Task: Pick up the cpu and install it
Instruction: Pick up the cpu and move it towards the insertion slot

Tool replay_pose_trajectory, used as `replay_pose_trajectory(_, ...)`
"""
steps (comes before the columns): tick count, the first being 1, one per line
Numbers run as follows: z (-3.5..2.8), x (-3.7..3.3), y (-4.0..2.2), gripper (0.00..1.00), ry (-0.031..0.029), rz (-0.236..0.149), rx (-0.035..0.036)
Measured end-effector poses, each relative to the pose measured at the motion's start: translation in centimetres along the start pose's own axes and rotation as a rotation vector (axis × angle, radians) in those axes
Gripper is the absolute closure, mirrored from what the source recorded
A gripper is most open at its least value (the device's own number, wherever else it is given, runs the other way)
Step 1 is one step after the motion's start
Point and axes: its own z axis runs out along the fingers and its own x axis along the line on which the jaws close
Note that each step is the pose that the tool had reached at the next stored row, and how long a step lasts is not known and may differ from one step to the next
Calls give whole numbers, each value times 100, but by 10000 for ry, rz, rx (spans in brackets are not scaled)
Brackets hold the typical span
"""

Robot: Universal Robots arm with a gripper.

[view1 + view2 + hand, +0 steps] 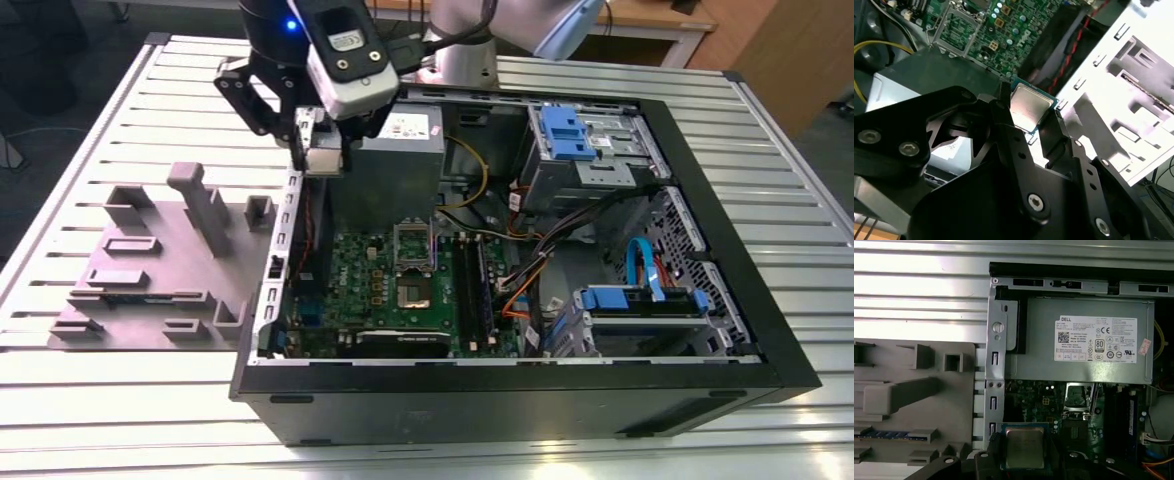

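The cpu (1029,106), a small flat square chip with a silvery top, sits clamped between the black fingers of my gripper (1030,112). In the first wrist view the cpu (1024,447) hangs over the motherboard's edge, with the gripper (1023,452) around it. In the exterior view the gripper (324,152) hovers above the case's wall on that view's left, beside the power-supply box (400,130). The open socket (415,290) with its metal frame lies lower on the green motherboard, apart from the chip; both wrist views show the socket (1077,396) (961,15) too.
An open black computer case (534,400) lies on a slatted metal table (107,120). A grey plastic fixture (147,270) stands on the exterior view's left. Inside the case are loose cables (534,270), memory slots (470,290) and blue drive bays (574,135).
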Motion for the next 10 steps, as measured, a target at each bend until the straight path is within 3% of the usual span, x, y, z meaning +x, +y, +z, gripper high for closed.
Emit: replay_pose_trajectory(10,11,-265,-3,53,-1,0,-1)
